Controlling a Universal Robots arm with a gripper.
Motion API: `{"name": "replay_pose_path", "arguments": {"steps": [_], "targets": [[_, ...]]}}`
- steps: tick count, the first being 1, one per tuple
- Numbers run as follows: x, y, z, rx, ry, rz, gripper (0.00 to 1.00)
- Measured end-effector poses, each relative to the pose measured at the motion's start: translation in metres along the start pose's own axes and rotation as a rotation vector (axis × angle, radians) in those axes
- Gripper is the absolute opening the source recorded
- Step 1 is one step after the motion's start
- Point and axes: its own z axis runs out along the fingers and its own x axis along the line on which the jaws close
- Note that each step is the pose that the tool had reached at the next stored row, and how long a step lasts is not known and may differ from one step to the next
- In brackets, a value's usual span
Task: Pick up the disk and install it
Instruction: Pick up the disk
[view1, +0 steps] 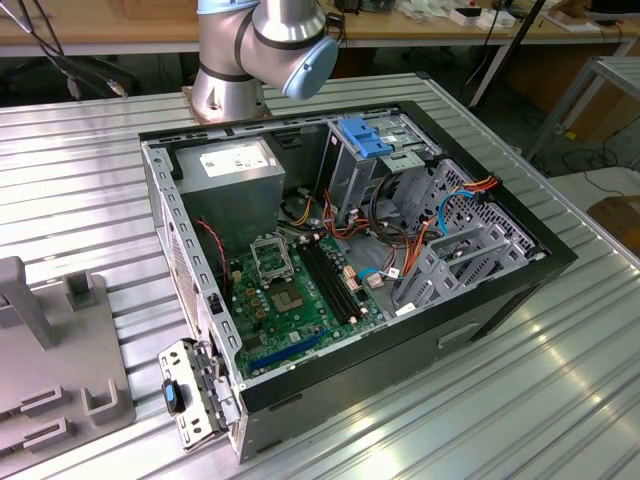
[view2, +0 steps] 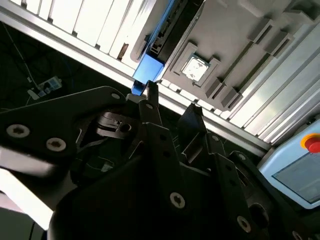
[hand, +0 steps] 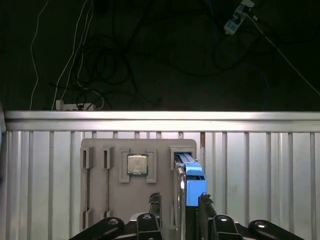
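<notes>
Slots and nests mark a flat grey moulded fixture plate (hand: 115, 200) lying on the ribbed aluminium table (hand: 40, 175). In the exterior view this plate (view1: 60, 370) sits at the view's left edge, partly cut off by the frame.

Across the plate in the first wrist view come two narrow empty slots, then a square nest holding a small silver processor chip (hand: 137, 164). Last is a long slot where the disk (hand: 195, 182) stands on edge, a grey metal hard drive in a bright blue plastic carrier. Only its thin upper edge and blue end show; its flat faces are hidden.

The black two-fingered gripper (hand: 180, 200) hangs over the plate, its jaws apart and straddling the near end of the disk. One finger stands clear of the metal side. The other is just beside the blue carrier, and contact there cannot be made out.

In the second wrist view the gripper (view2: 171, 102) blocks most of the plate (view2: 235, 40). The disk's (view2: 148, 70) blue end peeks out beyond one fingertip, near the chip (view2: 195, 68).

To the exterior view's right of the plate lies an open black desktop computer case (view1: 400, 350) with its green board exposed. Beyond it the grey-and-blue robot arm (view1: 265, 40) rises out of frame.
</notes>
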Motion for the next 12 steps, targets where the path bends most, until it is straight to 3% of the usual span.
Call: {"name": "replay_pose_path", "arguments": {"steps": [3,4,8,10,12], "targets": [[-0.0046,-0.0001,0.0042,0.0020,0.0007,0.000,0.49],[-0.0059,-0.0001,0.0056,0.0021,0.0007,0.000,0.56],[-0.0176,-0.0005,0.0152,0.0036,0.0016,0.000,0.56],[-0.0181,-0.0003,0.0170,0.0106,0.0028,0.000,0.56],[-0.0182,0.0005,0.0179,0.0247,0.0034,-0.001,0.56]]}}
